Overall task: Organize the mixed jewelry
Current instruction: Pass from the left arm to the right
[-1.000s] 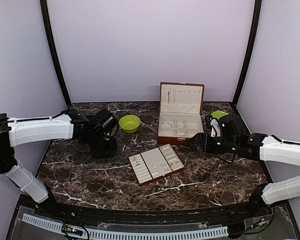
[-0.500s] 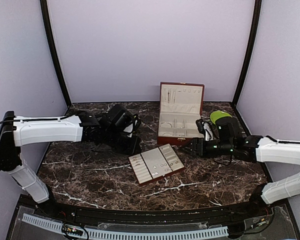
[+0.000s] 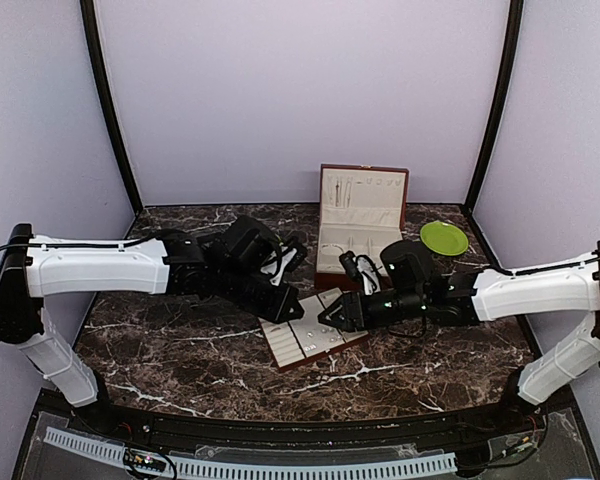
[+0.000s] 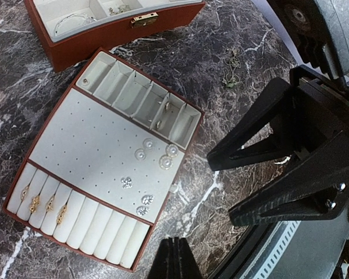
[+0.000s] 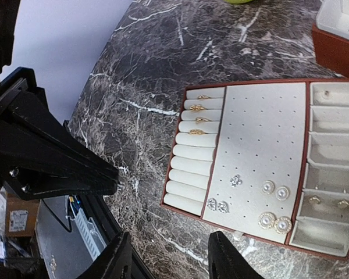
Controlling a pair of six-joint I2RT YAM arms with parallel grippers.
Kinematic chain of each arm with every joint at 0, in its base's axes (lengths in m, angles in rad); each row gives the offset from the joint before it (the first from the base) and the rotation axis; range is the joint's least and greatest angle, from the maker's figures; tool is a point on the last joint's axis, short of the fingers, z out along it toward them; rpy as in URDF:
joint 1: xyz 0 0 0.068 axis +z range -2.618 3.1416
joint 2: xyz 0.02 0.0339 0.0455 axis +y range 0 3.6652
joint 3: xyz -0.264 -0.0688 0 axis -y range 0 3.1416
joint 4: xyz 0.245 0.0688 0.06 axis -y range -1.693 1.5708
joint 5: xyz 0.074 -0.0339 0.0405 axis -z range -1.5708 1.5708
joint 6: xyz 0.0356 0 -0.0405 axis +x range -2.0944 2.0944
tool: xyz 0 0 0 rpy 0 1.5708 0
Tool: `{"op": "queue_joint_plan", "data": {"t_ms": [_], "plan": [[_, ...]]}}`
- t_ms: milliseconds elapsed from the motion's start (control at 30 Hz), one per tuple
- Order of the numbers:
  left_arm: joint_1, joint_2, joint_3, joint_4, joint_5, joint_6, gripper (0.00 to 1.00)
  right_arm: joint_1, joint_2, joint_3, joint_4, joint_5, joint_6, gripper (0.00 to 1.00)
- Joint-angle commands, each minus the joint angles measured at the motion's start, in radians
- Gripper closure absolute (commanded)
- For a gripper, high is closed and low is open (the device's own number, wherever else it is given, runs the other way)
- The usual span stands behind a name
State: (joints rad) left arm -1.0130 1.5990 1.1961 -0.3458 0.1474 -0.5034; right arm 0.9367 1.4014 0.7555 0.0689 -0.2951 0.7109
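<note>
- Both arms swung in over the tray (image 3: 305,337).
- I see my left gripper (image 4: 174,247) shut on something small.
- My right gripper (image 5: 170,237) is part open, empty; jewelry (image 5: 269,187) lies just ahead.

gold rings (image 5: 202,120), cream tray (image 5: 262,133), marbled table (image 5: 163,52)

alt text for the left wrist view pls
A cream-lined tray lies on a marble table, with four gold rings in its rolls and pearl and sparkly studs on its middle panel. The open right gripper hangs at its right, the shut left gripper pokes in at the bottom, and a box sits at top.
</note>
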Motion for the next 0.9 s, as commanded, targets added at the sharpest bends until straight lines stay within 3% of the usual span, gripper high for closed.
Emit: {"op": "queue_joint_plan", "data": {"t_ms": [0,867], "plan": [[-0.015,0.001,0.021,-0.007,-0.017,0.029,1.0,0.021,0.026,0.04,0.07,-0.014,-0.029,0.59],[-0.038,0.001,0.018,0.013,-0.02,0.023,1.0,0.053,0.103,0.094,0.092,-0.063,-0.066,0.77]]}}
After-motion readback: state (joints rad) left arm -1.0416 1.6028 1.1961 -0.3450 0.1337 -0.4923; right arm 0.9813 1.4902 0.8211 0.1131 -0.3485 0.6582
